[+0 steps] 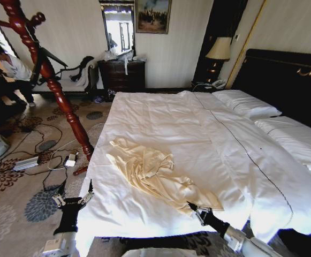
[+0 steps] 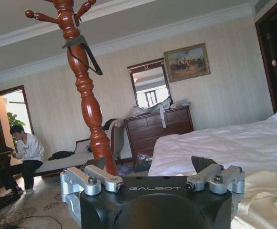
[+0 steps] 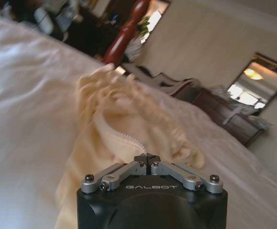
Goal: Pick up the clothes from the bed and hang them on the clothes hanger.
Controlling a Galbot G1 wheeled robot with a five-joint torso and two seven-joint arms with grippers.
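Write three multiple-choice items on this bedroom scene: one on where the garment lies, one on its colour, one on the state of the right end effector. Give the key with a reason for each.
1. Where do the clothes lie?
A. on the bed, near its foot
B. on the carpet
C. on the dresser

2. What colour is the garment?
A. dark blue
B. cream, pale yellow
C. red

3. How does the right end effector stand?
A. wide open above a pillow
B. fingers closed together at the garment's edge
C. holding a black hanger

Key:
1 A: the head view shows it crumpled on the white duvet near the foot.
2 B: it looks pale yellow against the white sheets.
3 B: the right wrist view shows its fingertips meeting at the fabric.
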